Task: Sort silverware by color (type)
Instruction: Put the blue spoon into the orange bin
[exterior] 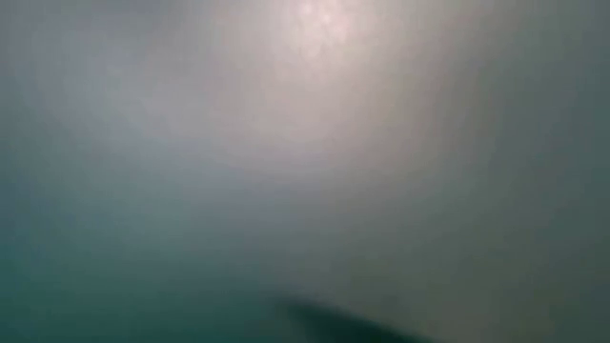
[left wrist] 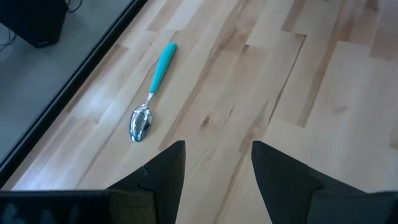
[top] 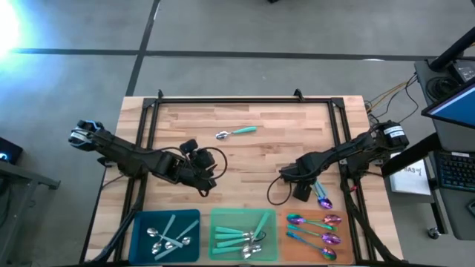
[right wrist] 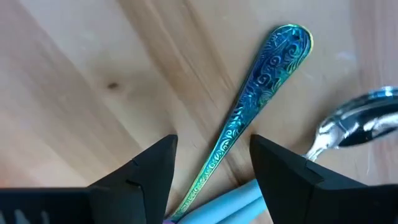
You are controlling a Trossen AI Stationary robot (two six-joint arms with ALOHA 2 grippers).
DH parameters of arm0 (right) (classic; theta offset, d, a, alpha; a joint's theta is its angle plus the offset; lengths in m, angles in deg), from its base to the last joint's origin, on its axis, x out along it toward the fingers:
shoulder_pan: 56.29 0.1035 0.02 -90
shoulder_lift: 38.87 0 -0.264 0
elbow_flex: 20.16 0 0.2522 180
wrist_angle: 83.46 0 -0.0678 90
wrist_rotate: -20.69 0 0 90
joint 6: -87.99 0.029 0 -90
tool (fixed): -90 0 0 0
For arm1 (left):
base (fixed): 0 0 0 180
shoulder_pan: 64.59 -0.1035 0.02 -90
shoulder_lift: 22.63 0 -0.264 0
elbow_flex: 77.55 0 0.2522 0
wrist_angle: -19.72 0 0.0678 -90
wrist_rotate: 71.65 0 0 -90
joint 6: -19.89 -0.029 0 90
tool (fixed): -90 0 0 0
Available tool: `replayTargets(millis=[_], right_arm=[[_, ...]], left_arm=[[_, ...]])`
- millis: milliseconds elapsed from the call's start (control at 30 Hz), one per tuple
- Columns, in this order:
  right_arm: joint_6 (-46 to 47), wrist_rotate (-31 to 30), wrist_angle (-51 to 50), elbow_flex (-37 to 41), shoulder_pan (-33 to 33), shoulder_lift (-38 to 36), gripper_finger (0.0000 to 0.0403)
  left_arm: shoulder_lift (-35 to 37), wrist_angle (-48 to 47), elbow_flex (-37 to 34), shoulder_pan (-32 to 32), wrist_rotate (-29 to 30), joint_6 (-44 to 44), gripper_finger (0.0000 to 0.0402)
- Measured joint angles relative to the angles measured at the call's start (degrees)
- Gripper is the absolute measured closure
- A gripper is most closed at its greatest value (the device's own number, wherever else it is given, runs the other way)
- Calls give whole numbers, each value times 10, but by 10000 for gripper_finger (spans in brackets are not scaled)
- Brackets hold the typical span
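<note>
The right gripper (right wrist: 211, 171) is held with its fingers apart over an iridescent spoon (right wrist: 255, 106), whose handle runs between them on the table (top: 274, 152); a pale blue handle (right wrist: 227, 208) lies beside it. Farther off, a teal-handled spoon (left wrist: 152, 90) is seen ahead of the left gripper (left wrist: 214, 174), also spread and empty.

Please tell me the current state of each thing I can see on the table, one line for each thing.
Teal-handled spoon: lying flat, alone, on the table's far half.
Iridescent spoon: flat on the wood, between the right end effector's open fingers, not gripped.
Left end effector: open, empty.
Right end effector: open, low over the iridescent spoon.
Blue tray: holds pale-handled spoons.
Green tray: holds teal-handled spoons.
Orange tray: holds iridescent spoons.
</note>
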Motion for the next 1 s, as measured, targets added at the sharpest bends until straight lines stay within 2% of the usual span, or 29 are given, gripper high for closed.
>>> replayTargets(millis=[233,367,767,1000], right_arm=[[-87,-8,34,-1,-1,0,202],[-94,-29,49,-3,-7,0,204],[-14,-22,28,-5,-7,1,270],[15,-18,21,-5,-5,1,275]], left_arm=[[0,0,0,-4,0,-11,232],[0,0,0,-4,0,-11,232],[0,0,0,-4,0,-11,232],[0,0,0,-4,0,-11,232]])
